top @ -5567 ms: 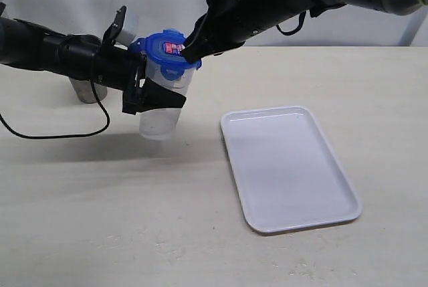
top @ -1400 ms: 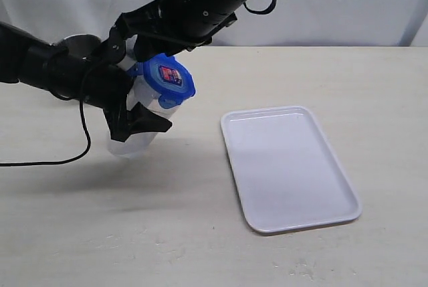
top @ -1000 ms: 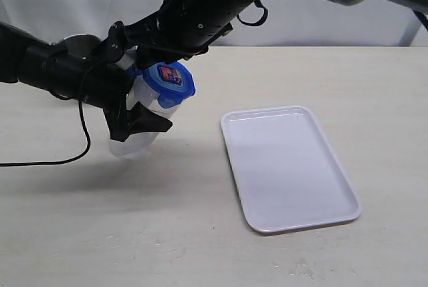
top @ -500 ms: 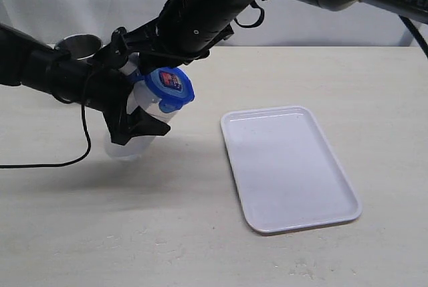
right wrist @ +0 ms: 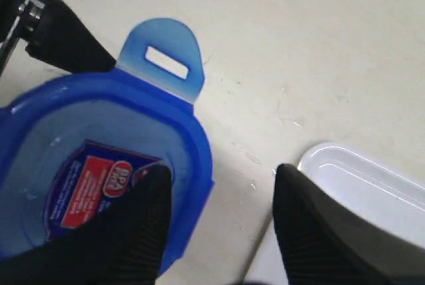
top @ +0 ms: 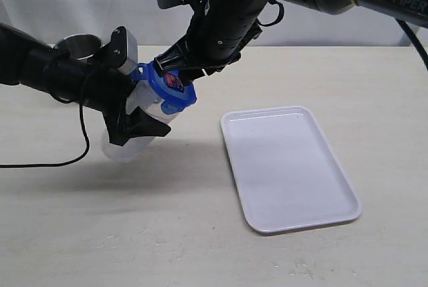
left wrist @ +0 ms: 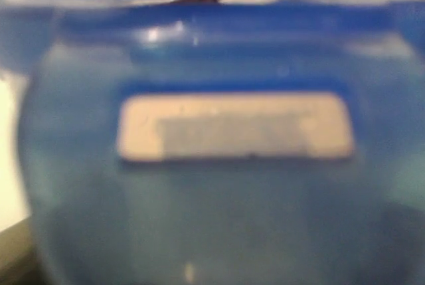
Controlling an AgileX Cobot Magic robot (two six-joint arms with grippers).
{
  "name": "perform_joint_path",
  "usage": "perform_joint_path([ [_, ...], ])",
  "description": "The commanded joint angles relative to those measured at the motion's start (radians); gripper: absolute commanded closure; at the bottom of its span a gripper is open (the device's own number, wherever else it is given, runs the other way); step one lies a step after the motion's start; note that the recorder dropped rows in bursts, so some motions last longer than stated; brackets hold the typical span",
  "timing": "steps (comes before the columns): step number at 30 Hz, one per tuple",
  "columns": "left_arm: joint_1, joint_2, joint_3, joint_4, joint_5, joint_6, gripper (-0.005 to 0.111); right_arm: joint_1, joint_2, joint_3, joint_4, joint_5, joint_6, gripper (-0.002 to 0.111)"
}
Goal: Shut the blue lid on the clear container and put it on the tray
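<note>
Nearest the exterior camera, the white tray (top: 292, 215) lay bare on the pale table (top: 134, 233), at about four o'clock from the work and well apart from it; nothing had been set down there, so the task's last step was not yet done. Farther back, the left gripper (top: 134, 93) held the clear container (top: 124, 145) clamped between its black fingers, lifted off the table and tilted with its mouth toward two o'clock. The blue lid (right wrist: 106, 152) sat over that mouth, sticker side out, but in the right wrist view one snap tab (right wrist: 164, 59) stood flared outward, apparently unlatched. The other tabs could not be judged. The right gripper (right wrist: 222, 172) had hold of nothing: its jaws stood wide apart, one finger (right wrist: 143, 225) bearing on the lid's face by the sticker, the other hanging clear of the lid beyond its edge. The closing looked to be partway through, with latching and the carry to the tray left. Behind, at ten o'clock from the container, stood a grey metal cup (top: 79, 45).
</note>
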Motion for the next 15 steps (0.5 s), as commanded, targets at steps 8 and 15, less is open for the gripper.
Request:
perform_joint_path([
  [8, -0.008, -0.02, -0.007, -0.095, 0.08, 0.031, 0.107, 0.001, -0.074, 0.008, 0.046, -0.025, -0.04, 0.062],
  [15, -0.008, 0.021, -0.013, -0.218, 0.105, 0.031, 0.107, 0.001, -0.1, 0.008, 0.063, 0.015, -0.095, 0.062],
])
